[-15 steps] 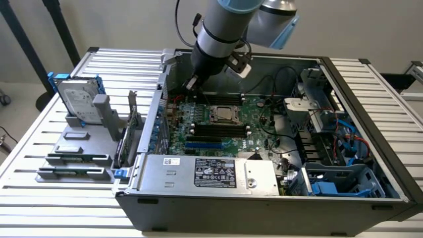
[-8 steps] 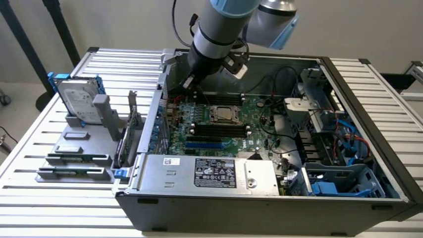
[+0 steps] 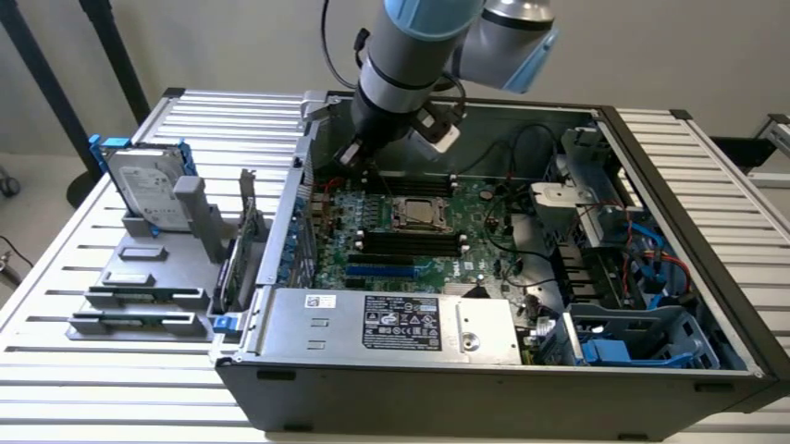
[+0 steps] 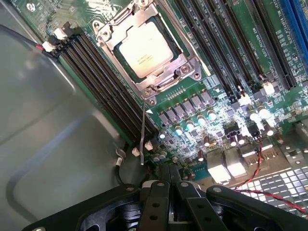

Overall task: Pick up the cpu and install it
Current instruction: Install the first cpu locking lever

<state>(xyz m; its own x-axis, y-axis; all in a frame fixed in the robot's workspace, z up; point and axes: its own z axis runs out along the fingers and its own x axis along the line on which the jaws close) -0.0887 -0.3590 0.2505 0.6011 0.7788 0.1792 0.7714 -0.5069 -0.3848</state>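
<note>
Cpu: silver square chip (image 4: 144, 48) lying flat inside its socket frame (image 4: 185, 65), ahead of the jaws and well apart from them.
Socket lever: thin wire (image 4: 143, 126) standing up between chip and jaws, seemingly unlatched.
Gripper: (image 4: 169, 172) jaws pressed together, holding nothing, poised over the motherboard (image 4: 226, 57).
Progress: chip looks placed in its socket; the latching appears not yet done.

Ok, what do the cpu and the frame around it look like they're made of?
The cpu: seemingly a metal lid, pale satin sheen with faint printing. The frame around it: likely bare steel, bright glints and screw heads.
</note>
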